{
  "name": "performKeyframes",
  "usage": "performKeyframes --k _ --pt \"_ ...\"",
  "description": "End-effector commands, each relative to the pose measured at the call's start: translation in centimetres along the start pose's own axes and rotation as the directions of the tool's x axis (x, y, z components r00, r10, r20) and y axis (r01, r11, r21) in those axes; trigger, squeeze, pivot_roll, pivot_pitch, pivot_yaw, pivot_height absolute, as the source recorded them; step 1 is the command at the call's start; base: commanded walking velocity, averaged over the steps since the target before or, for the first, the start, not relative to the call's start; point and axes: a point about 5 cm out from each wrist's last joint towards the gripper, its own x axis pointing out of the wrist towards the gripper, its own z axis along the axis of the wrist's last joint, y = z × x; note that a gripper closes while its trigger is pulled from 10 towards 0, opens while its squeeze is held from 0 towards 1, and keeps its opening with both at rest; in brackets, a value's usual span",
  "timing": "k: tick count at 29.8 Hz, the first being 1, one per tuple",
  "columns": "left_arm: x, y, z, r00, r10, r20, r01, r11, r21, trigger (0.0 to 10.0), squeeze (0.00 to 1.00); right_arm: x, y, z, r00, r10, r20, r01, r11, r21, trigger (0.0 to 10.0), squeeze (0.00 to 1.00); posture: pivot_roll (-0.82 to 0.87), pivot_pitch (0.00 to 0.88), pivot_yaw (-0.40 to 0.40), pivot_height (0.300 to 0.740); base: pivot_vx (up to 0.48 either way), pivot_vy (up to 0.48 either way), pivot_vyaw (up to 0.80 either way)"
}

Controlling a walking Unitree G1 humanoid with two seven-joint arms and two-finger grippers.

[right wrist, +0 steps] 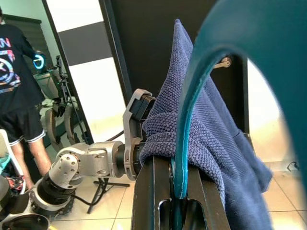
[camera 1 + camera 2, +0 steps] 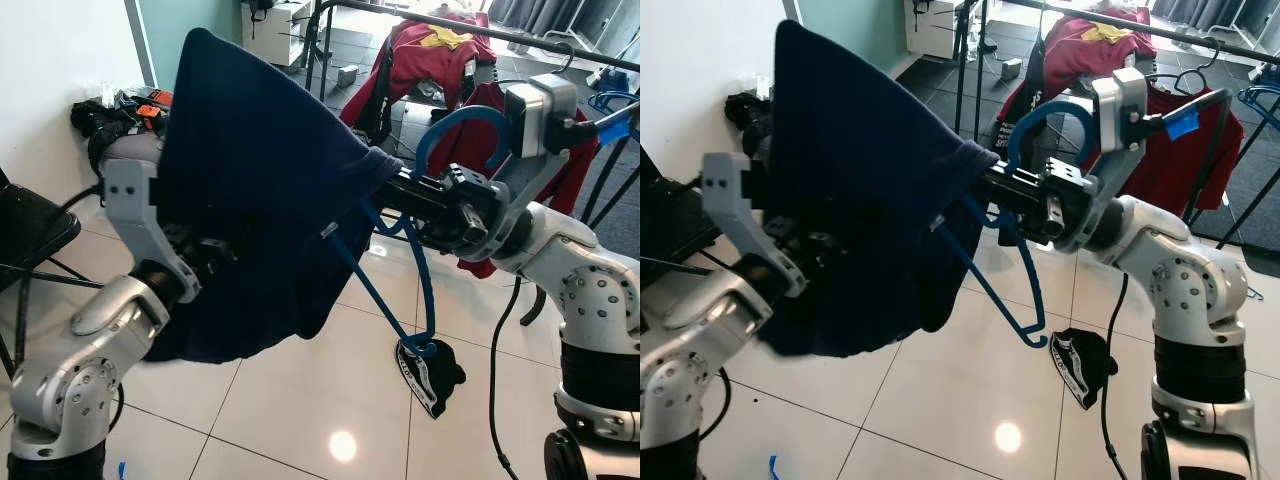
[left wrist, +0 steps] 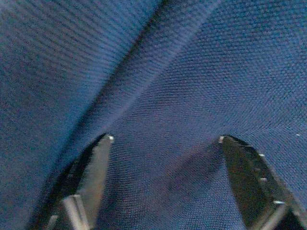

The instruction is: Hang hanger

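- Left eye view: pale tiled floor (image 2: 300, 400), white wall on the robot's left, a clothes rail (image 2: 470, 28) across the back with a red garment (image 2: 440, 60) draped on it. Blue hanger (image 2: 455, 125) up in front of the robot, hook curving above the right gripper (image 2: 395, 190), navy sweater (image 2: 250, 200) spread over it behind the left arm. Dark slipper (image 2: 428, 372) lying on the tiles below the hanger's lower bar.
- Right eye view: same scene, hook well short of the rail. Right gripper clamped on the hanger's neck just under the hook. Left gripper in front of the cloth, outside it.
- Left wrist view: navy knit right up against the lens, two black fingers (image 3: 96, 172) set wide apart, cloth lying between them, nothing pinched.
- Right wrist view: fingers closed tight on the teal-blue hanger stem, sweater collar bunched against them; a person in a dark T-shirt (image 1: 14, 86) standing off in the background beside another robot.
- Doing it well, by judgement: raise the hook above the rail, keep its opening facing the bar, lower until seated, only then release; move the left gripper away gently to avoid dragging the sweater off.
- Containers: none visible.
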Motion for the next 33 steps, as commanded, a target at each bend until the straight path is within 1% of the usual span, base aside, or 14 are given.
performKeyframes --k 1,2,9,12,18,20,23,24,26,27,28,29,32,33 --pt "-0.1 0.3 0.2 1.000 0.012 0.015 -0.012 1.000 0.009 3.2 0.00 0.1 0.7 1.0 0.999 0.040 0.024 -0.039 0.999 -0.034 10.0 0.00 -0.03 0.136 -0.063 0.740 0.000 0.000 0.00" --pt "-0.2 0.4 0.3 1.000 0.012 0.026 -0.013 1.000 0.013 0.0 0.00 0.1 0.6 1.0 0.999 0.036 0.024 -0.035 0.999 -0.035 10.0 0.00 -0.03 0.138 -0.062 0.740 0.000 0.000 0.00" --pt "-0.5 0.3 0.1 0.999 0.016 0.039 -0.017 0.999 0.032 0.0 0.00 0.1 0.1 1.0 1.000 -0.014 0.023 0.015 0.999 -0.042 10.0 0.00 -0.03 0.142 -0.067 0.740 0.000 0.000 0.00" --pt "-0.5 0.3 0.1 0.999 0.016 0.039 -0.017 0.999 0.032 0.0 0.00 0.1 0.1 1.0 1.000 -0.014 0.023 0.015 0.999 -0.042 10.0 0.00 -0.03 0.142 -0.067 0.740 0.000 0.000 0.00" --pt "-0.6 0.0 -0.2 0.999 0.012 0.039 -0.013 0.999 0.029 0.0 0.00 0.2 -0.3 1.2 0.998 -0.051 0.034 0.053 0.998 -0.046 10.0 0.00 -0.03 0.144 -0.068 0.740 0.000 0.000 0.00" --pt "-0.6 0.0 -0.4 0.998 0.038 0.047 -0.039 0.999 0.028 0.0 0.00 0.3 -0.7 1.4 0.996 -0.081 0.045 0.084 0.995 -0.049 10.0 0.00 -0.03 0.147 -0.069 0.740 0.000 0.000 0.00" --pt "-0.6 0.0 -0.4 0.998 0.038 0.047 -0.039 0.999 0.028 0.0 0.00 0.3 -0.7 1.4 0.996 -0.081 0.045 0.084 0.995 -0.049 10.0 0.00 -0.03 0.147 -0.069 0.740 0.000 0.000 0.00" --pt "-0.7 0.3 -0.3 0.997 0.060 0.055 -0.062 0.998 0.032 0.0 0.00 0.3 -0.8 1.4 0.995 -0.087 0.046 0.089 0.995 -0.049 10.0 0.00 -0.03 0.148 -0.069 0.740 0.000 0.000 0.00" --pt "-0.7 0.3 -0.3 0.997 0.060 0.055 -0.062 0.998 0.032 0.0 0.00 0.3 -0.8 1.4 0.995 -0.087 0.046 0.089 0.995 -0.049 10.0 0.00 -0.03 0.148 -0.069 0.740 0.000 0.000 0.00" --pt "-0.8 0.8 -0.1 0.993 0.093 0.073 -0.095 0.995 0.037 0.0 0.00 0.3 -0.8 1.4 0.995 -0.088 0.045 0.090 0.995 -0.049 10.0 0.00 -0.03 0.149 -0.069 0.740 0.000 0.000 0.00" --pt "-0.8 0.8 -0.1 0.993 0.093 0.073 -0.095 0.995 0.037 0.0 0.00 0.3 -0.8 1.4 0.995 -0.088 0.045 0.090 0.995 -0.049 10.0 0.00 -0.03 0.149 -0.069 0.740 0.000 0.000 0.00" --pt "-1.0 1.6 0.9 0.984 0.135 0.118 -0.141 0.989 0.041 0.0 0.00 0.1 -0.7 1.0 0.997 -0.077 0.016 0.078 0.996 -0.047 10.0 0.00 -0.03 0.149 -0.069 0.740 0.000 0.000 0.00" --pt "-1.0 1.6 0.9 0.984 0.135 0.118 -0.141 0.989 0.041 0.0 0.00 0.1 -0.7 1.0 0.997 -0.077 0.016 0.078 0.996 -0.047 10.0 0.00 -0.03 0.149 -0.069 0.740 0.000 0.000 0.00" --pt "-1.2 2.2 2.1 0.972 0.159 0.171 -0.169 0.985 0.043 0.0 0.00 -0.2 -0.5 0.3 0.998 -0.065 -0.025 0.064 0.997 -0.046 10.0 0.00 -0.03 0.150 -0.069 0.740 0.000 0.000 0.00"
